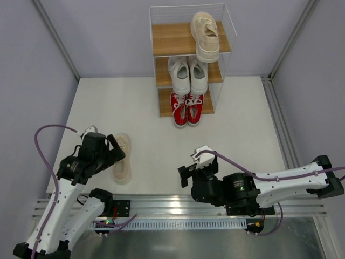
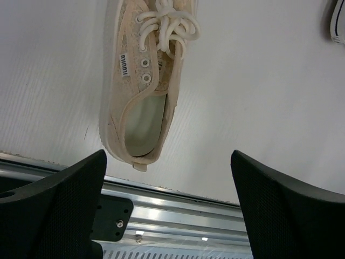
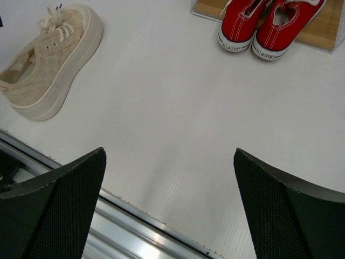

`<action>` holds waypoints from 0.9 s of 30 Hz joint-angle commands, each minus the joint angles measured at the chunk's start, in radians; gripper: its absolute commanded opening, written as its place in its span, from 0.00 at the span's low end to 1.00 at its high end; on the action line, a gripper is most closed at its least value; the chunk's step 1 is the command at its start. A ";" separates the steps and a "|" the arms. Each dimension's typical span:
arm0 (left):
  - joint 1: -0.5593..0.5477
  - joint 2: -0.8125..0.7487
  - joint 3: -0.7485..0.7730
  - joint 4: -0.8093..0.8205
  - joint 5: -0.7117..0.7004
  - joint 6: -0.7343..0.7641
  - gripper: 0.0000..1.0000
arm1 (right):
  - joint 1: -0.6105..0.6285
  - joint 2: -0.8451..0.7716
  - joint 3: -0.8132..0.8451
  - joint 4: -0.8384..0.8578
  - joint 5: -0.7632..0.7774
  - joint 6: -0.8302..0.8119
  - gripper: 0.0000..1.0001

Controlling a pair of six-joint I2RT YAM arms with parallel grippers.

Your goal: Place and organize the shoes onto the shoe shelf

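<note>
the small brown wood and clear plastic shoe shelf point(image 1: 172, 40) holds the red canvas pair point(image 1: 187, 108), the white pair point(image 1: 187, 74) and one cream chunky sneaker point(image 1: 206, 36); its twin cream sneaker point(image 1: 122, 157) lies on the table by the left gripper point(image 2: 168, 162), not yet put up; left and right gripper point(image 3: 170, 156) jaws are wide open, holding nothing

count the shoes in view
6: one beige sneaker on top of the shoe shelf, two white sneakers on the middle board, two red sneakers on the bottom board, a second beige sneaker on the table. None seem hidden.
</note>
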 commanded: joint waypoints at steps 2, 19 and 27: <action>0.005 0.073 -0.018 0.092 -0.032 -0.058 0.94 | 0.069 -0.051 -0.056 -0.131 0.049 0.335 1.00; 0.005 0.363 -0.371 0.529 -0.097 -0.234 0.93 | 0.160 -0.070 -0.147 -0.191 0.055 0.547 1.00; -0.249 0.334 -0.464 0.635 -0.074 -0.483 0.91 | 0.161 -0.067 -0.165 -0.204 0.063 0.580 1.00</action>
